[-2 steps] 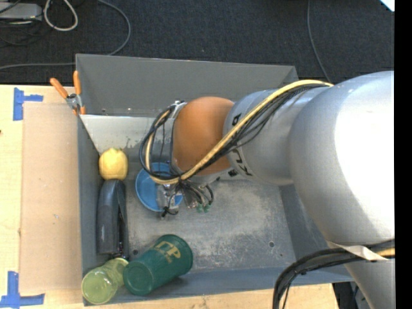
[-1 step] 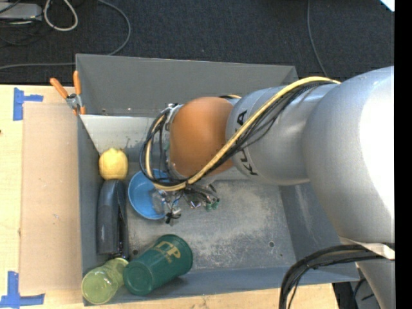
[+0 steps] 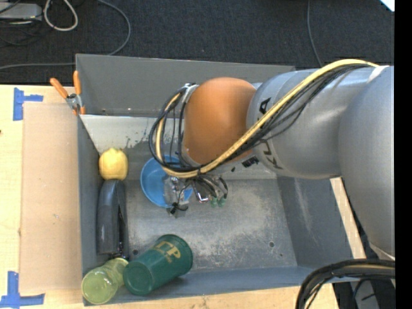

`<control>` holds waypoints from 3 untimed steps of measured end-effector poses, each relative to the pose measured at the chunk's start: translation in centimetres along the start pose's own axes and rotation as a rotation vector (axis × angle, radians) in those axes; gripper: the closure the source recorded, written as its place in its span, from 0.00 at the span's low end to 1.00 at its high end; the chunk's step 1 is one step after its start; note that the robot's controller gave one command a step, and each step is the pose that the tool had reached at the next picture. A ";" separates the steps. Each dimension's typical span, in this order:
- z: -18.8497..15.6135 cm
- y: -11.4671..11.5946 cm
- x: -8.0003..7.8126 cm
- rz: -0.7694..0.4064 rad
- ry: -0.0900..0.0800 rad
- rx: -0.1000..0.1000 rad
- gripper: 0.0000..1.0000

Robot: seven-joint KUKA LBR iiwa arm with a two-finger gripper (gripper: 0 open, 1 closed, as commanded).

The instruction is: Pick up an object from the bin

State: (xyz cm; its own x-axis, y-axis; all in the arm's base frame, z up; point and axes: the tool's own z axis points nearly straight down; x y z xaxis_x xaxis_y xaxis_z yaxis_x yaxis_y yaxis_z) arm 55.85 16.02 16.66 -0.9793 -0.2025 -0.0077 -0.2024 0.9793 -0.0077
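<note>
The robot's hand (image 3: 175, 199) hangs over a blue plastic bowl (image 3: 150, 181) left of centre in the bin (image 3: 257, 227); whether it is open cannot be told. The bowl looks light, stiff and slick, and is best pinched at its thin rim.

A dark green cup (image 3: 159, 264) with pale lettering lies on its side. Just left of it, touching it, lies a clear yellow-green glass (image 3: 103, 283), also tipped over. Up and left of the green cup a long dark grey stapler (image 3: 111, 216) lies lengthwise; farther from the cup, at that stapler's far end, sits a yellow lemon (image 3: 113, 164)
</note>
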 end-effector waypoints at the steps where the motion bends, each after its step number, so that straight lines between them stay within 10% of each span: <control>1: -0.1 0.1 -0.9 -0.008 -0.015 -0.001 1.00; 2: 10.0 -3.5 -4.9 -0.185 -0.014 0.000 1.00; 3: 7.1 -1.2 -2.8 0.140 -0.013 -0.003 1.00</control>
State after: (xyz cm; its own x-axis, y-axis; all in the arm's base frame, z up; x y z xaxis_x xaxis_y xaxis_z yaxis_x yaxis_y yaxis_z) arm 58.86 15.33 9.63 -0.9977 -0.0642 -0.0214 -0.0642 0.9979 -0.0026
